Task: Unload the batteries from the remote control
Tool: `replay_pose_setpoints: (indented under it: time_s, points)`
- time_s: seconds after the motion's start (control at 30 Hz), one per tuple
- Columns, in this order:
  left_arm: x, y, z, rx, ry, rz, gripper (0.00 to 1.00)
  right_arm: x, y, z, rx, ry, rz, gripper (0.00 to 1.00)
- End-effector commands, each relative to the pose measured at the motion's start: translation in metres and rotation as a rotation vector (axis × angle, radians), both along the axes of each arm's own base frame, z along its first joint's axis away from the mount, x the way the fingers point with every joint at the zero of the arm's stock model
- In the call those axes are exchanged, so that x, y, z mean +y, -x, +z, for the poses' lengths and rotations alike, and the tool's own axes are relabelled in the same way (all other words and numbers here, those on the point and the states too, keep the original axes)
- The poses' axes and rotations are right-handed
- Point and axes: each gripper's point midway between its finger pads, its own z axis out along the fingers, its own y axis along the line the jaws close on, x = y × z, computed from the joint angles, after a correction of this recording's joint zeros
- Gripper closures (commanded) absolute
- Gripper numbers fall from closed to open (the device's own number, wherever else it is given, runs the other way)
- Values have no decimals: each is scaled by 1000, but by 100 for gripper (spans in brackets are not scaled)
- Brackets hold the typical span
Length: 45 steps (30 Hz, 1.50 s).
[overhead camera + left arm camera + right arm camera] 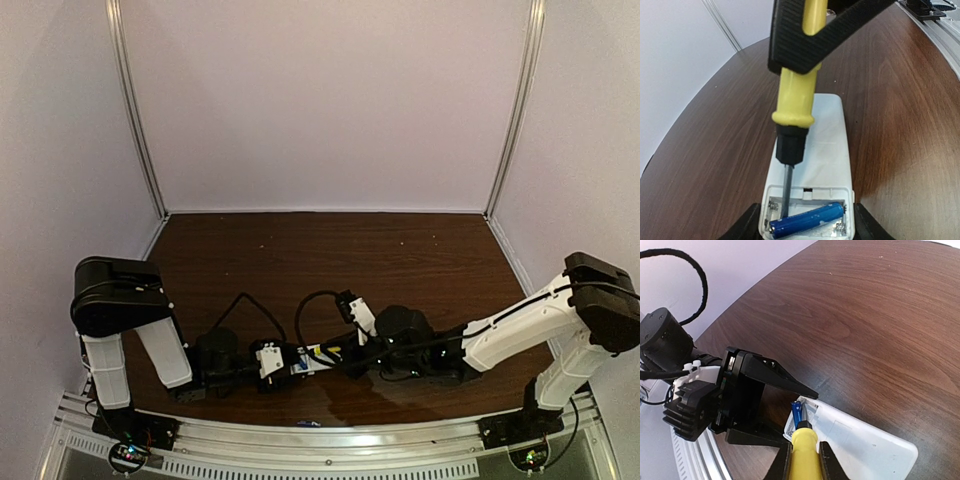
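The white remote control (825, 145) lies back-up on the brown table, its battery bay open. One blue battery (807, 219) sits tilted in the bay, and the slot beside it shows bare springs. My left gripper (806, 229) is shut on the remote's bay end, one finger on each side. My right gripper (804, 460) is shut on the yellow-handled screwdriver (804, 452). The screwdriver's metal tip (785, 192) reaches into the bay at the battery's left end. In the top view both grippers meet at the remote (322, 357). A tiny blue thing (308, 424), too small to identify, lies at the near table edge.
An aluminium rail (330, 450) runs along the near table edge. Black cables (300, 310) loop over the table behind the grippers. White walls close the table in at the back and both sides. The cover piece is out of view.
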Motion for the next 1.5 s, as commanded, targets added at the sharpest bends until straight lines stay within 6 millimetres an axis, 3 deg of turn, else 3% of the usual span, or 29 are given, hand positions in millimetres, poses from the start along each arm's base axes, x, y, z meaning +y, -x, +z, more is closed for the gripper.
replay_pose_setpoints:
  time_s: [0.0,0.13,0.33,0.47,0.77,1.17,1.47]
  points:
    - [-16,8,76,-212,263,-77,100,-28,-7,-37,161,153,-127,100]
    - [-16,8,76,-211,262,-79,100,-25,-3,-27,206,129,-117,100]
    - [-16,8,77,-212,264,-78,100,-20,9,-34,272,164,-63,100]
    - [-16,8,77,-212,263,-76,100,-26,8,-36,266,197,-81,100]
    - [-16,7,77,-215,262,-74,100,-36,5,-19,224,224,-98,100]
    - [-16,7,76,-215,261,-73,100,-21,17,-24,225,250,-30,100]
    - [-16,7,76,-215,261,-71,100,-8,25,-16,206,206,14,100]
